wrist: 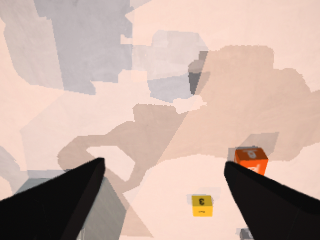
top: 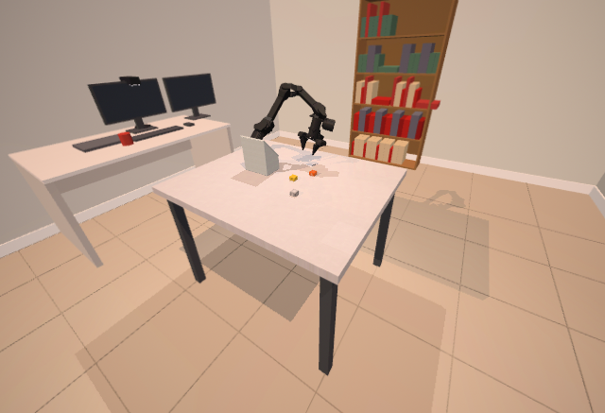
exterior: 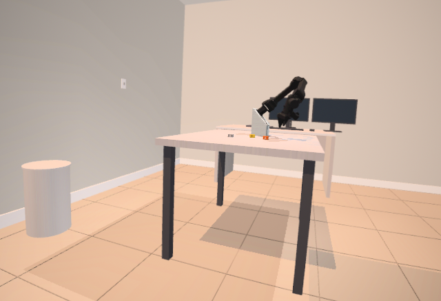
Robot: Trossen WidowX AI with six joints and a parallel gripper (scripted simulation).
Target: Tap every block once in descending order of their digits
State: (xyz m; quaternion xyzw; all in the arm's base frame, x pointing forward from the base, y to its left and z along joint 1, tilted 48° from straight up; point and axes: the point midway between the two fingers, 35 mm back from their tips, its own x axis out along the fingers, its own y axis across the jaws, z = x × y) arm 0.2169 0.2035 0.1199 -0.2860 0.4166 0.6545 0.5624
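My gripper (top: pixel 308 150) (exterior: pixel 282 125) (wrist: pixel 165 165) is open and empty, above the table behind the blocks in the top view. An orange block (top: pixel 312 173) (exterior: pixel 265 137) (wrist: pixel 251 162) shows near the right fingertip in the wrist view; its top digit is too blurred to tell. A yellow block (top: pixel 293 178) (exterior: pixel 252 136) (wrist: pixel 202 206) shows a 3 on top, low in the wrist view and between the fingers in picture only. A grey block (top: pixel 294 193) (exterior: pixel 230 135) (wrist: pixel 245 233) is mostly cut off at the wrist view's bottom edge; its digit is hidden.
The arm stands on a pale grey wedge-shaped mount (top: pixel 260 157) (exterior: pixel 259 123) (wrist: pixel 112 215), left of the blocks in the top view. The blocks lie apart on the pale table (top: pixel 273 213) (exterior: pixel 213 141). A desk (top: pixel 63 159) with two monitors stands beyond the table.
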